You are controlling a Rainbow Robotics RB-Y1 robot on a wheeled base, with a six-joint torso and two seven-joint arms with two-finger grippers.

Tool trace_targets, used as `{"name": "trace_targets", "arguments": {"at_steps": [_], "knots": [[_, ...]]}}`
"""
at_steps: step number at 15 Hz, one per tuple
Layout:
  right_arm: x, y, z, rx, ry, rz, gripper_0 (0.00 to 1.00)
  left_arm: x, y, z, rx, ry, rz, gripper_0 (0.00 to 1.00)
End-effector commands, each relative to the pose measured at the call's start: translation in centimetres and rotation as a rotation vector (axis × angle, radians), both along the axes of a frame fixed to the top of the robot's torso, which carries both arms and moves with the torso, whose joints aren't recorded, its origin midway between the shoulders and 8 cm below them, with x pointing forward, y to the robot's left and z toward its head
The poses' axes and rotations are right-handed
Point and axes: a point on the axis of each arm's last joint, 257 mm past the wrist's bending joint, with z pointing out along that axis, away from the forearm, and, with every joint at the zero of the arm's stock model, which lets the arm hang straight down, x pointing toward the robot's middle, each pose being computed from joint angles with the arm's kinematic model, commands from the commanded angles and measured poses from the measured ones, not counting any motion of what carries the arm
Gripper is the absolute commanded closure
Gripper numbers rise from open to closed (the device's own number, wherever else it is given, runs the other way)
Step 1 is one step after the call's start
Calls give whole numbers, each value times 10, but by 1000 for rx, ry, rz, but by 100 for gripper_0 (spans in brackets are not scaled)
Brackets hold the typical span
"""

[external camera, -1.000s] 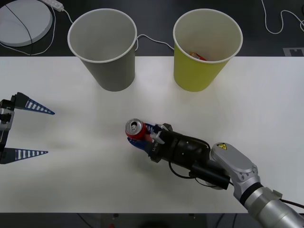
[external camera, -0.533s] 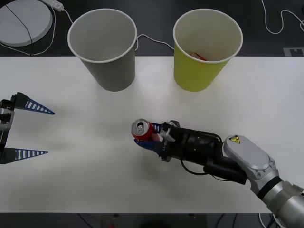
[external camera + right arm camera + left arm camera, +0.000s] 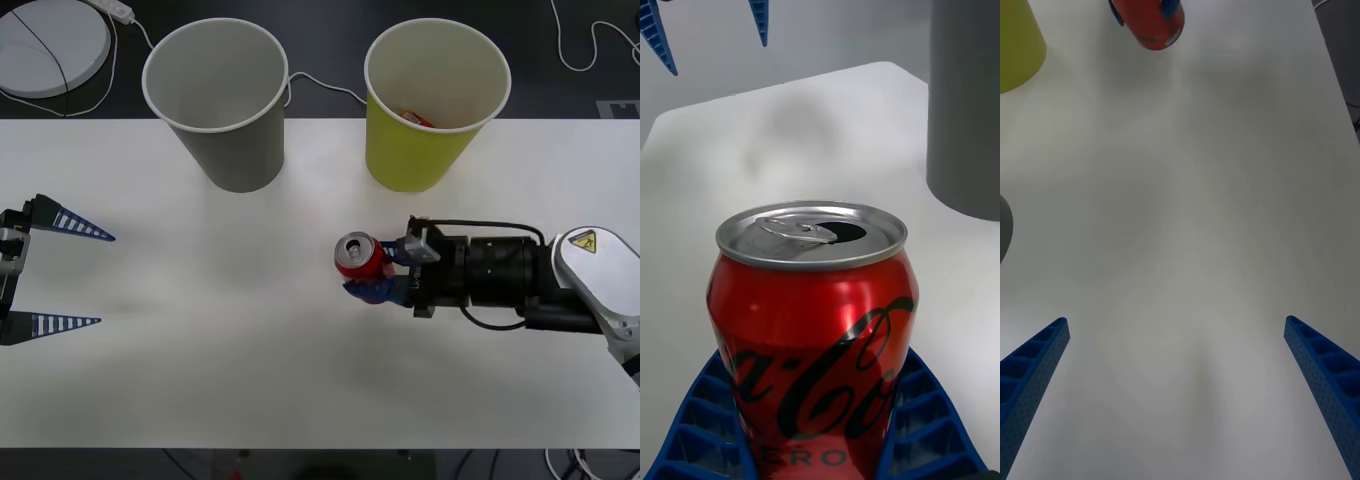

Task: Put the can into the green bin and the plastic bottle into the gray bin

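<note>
Front view showed the right gripper point(image 3: 378, 272) clamped on the can point(image 3: 358, 258), held upright above the middle of the table point(image 3: 200, 400), short of the green bin point(image 3: 435, 100) at the far edge. The gray bin point(image 3: 217, 100) stood beside it, well apart. At the left edge the left gripper point(image 3: 55, 278) waited with fingers spread wide. From where I stood, the blue fingers point(image 3: 929, 431) gripped low on the can, so a quick swing could tip it loose. Carried too low, it might strike the bin's rim and topple it.
</note>
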Motion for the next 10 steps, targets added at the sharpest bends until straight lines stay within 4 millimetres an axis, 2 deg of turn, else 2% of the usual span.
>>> {"name": "trace_targets", "arguments": {"at_steps": [1,6,10], "knots": [[3,-41,24,-71,61,-33,100,0,0,0,0,0,0,0],[-3,-104,61,-129,200,-120,100,0,0,0,0,0,0,0],[-4,-126,87,-156,270,-213,100,0,0,0,0,0,0,0]]}}
